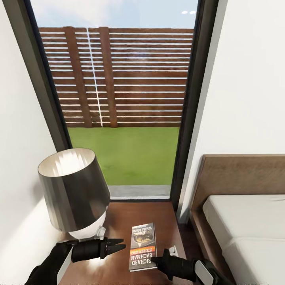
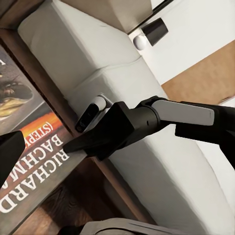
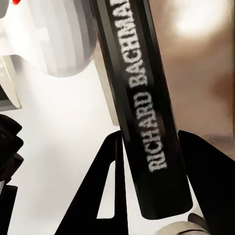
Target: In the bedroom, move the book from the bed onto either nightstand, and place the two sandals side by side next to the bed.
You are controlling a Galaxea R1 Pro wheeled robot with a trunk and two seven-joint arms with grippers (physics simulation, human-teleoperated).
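My right tool (image 1: 155, 260) grips the dark thin paperback book (image 1: 143, 246), which is held above the reddish-brown wooden nightstand surface (image 1: 118, 221); left tool (image 1: 118, 246) open beside it. Release and sandals remain.

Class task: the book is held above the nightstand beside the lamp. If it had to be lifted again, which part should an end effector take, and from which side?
Grip the book by its near short edge, by the author's name, coming from the robot's side. It is flat and thin, so only an edge fits between fingers. The lamp crowds the left. The right end effector already sits there.
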